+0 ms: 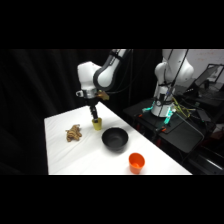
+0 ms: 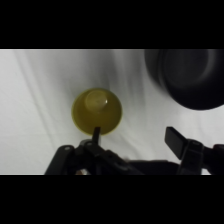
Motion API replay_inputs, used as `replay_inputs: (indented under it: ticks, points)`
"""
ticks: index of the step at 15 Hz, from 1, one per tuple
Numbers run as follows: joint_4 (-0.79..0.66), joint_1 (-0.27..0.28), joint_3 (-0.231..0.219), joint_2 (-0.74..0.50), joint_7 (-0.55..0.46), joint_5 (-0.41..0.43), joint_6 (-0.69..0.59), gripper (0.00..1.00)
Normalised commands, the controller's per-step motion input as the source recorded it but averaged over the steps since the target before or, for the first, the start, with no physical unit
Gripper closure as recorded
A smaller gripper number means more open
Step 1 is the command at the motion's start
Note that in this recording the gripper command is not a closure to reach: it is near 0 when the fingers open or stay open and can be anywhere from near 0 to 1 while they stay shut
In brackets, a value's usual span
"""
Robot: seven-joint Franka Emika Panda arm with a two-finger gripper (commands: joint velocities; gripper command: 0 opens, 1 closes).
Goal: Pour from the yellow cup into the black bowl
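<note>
On my side feed, going left to right across the white tabletop [image 1: 60, 150]: a small tan lump [image 1: 73, 133] lies toward the left, I cannot tell what it is. Just to its right stands the yellow cup [image 1: 97, 124], upright, with the hand [image 1: 94, 116] coming down from above right over its rim. At about 4 o'clock from the cup sits the black bowl [image 1: 115, 138], near it but apart. At 5 o'clock from the bowl, close to the near edge, stands an orange cup [image 1: 136, 162].

On the wrist feed I look straight down into the yellow cup [image 2: 97, 111]; it stands on the cloth with the black bowl [image 2: 190, 75] at about 2 o'clock from it. The hand [image 2: 135, 134] is spread wide: one finger [image 2: 96, 132] is above the cup's near rim, the other [image 2: 175, 139] stands well off to the right, outside the cup. Nothing is gripped.
</note>
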Motion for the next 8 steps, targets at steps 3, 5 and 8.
replay_inputs:
  ticks: [3,5,8]
  points:
    - [0.00,-0.081,0.091,0.12,0.00,0.104,0.18,0.00]
    - [0.00,-0.080,0.095,0.09,0.02,0.095,0.17,0.00]
    - [0.02,-0.101,0.111,0.10,0.00,0.127,0.19,0.00]
